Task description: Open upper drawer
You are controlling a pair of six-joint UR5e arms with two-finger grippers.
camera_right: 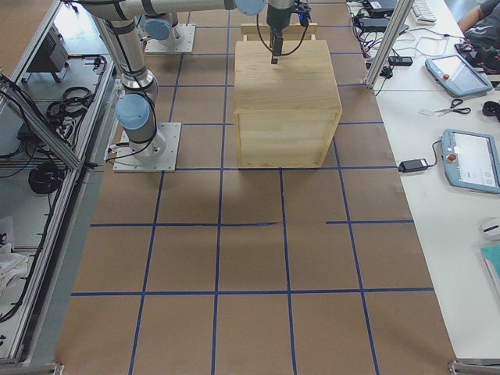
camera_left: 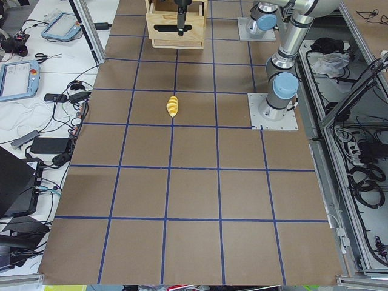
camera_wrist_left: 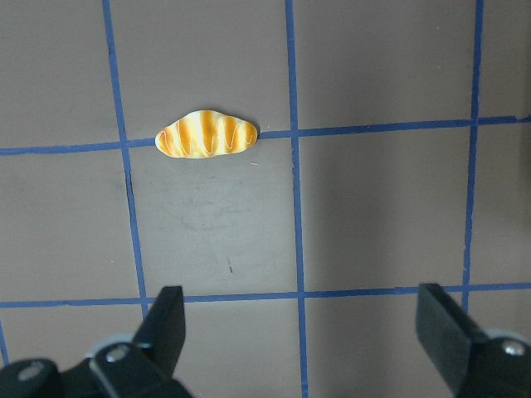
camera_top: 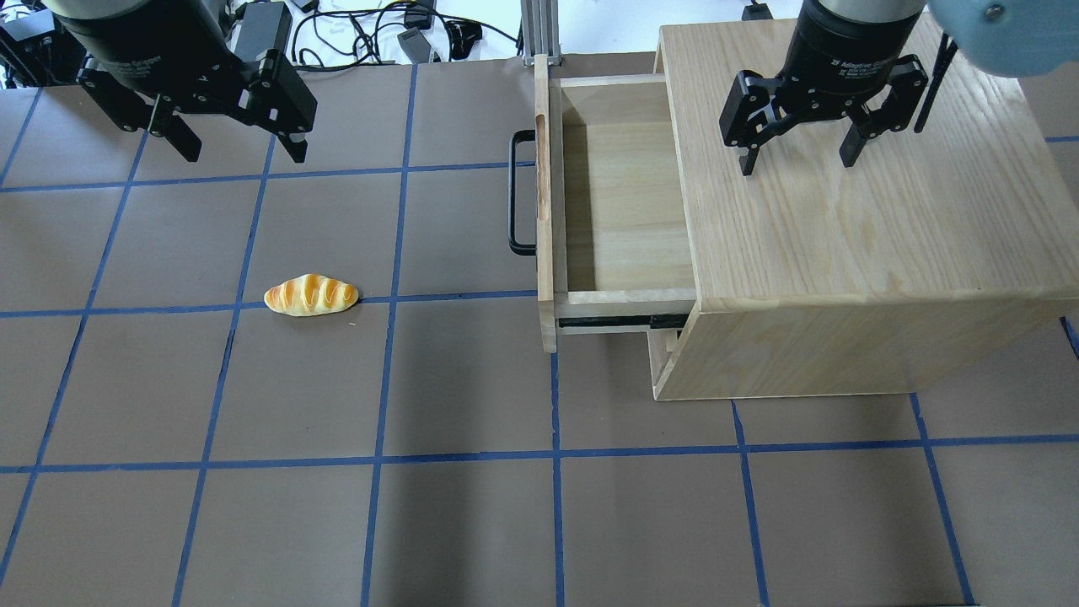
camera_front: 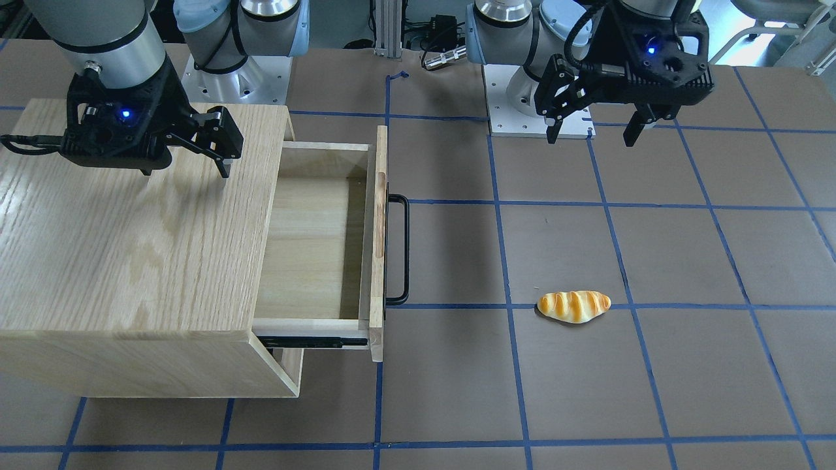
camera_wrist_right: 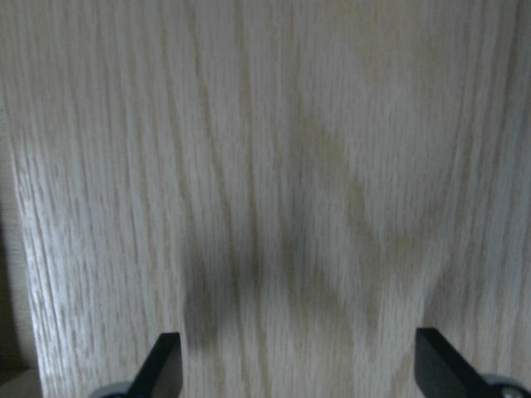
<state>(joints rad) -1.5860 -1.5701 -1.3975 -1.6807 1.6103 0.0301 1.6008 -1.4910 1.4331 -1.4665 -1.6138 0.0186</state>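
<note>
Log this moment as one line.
upper drawer: pulled out | left hand: open, over table | right hand: open, over cabinet | bread roll: on table

The drawer [camera_front: 310, 248], a shallow light-wood box, stands pulled well out and level at centre-left of the front-facing view. Its front panel carries a black bar handle [camera_front: 406, 248] and a long slot [camera_front: 381, 215].

Pale-wood upper drawer [camera_front: 313, 241], black handle [camera_front: 406, 251], oak-grain cabinet [camera_front: 98, 248], orange-striped yellow bread roll [camera_front: 573, 306], blue-gridded brown table [camera_front: 686, 365]
</note>
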